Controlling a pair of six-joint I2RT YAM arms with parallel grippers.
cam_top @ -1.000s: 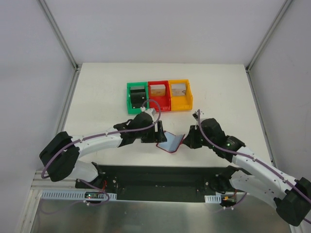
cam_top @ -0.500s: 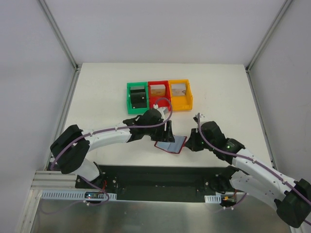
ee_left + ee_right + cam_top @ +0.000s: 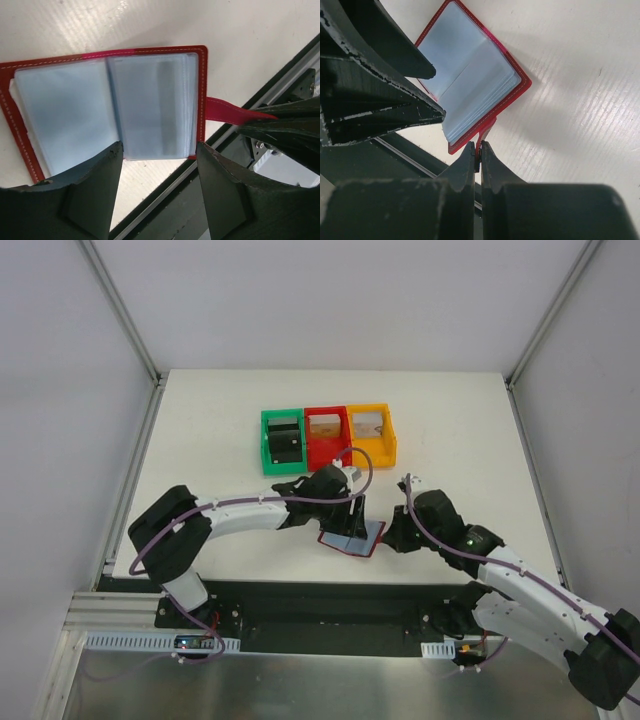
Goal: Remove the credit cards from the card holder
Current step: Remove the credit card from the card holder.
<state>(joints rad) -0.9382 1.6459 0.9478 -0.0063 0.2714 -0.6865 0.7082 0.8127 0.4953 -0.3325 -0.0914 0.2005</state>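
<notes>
One card holder (image 3: pixel 352 538) spread open at lower centre of the overhead view, below three bins (image 3: pixel 328 455); cards (image 3: pixel 172 100) in its sleeves too faint to count. Of two claws, right gripper (image 3: pixel 477 150) clamped tight on the red tab strap (image 3: pixel 225 110), left gripper (image 3: pixel 157 150) spread wide just above the pages, further right than half a second ago.

The left fingers (image 3: pixel 85 197) have swung right over the card holder (image 3: pixel 105 105), now lying flatter.

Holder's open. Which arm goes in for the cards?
Left, probably. The left pincer hangs open directly over the open card holder, while the right pincer is shut on the red tab strap, busy steadying it.
</notes>
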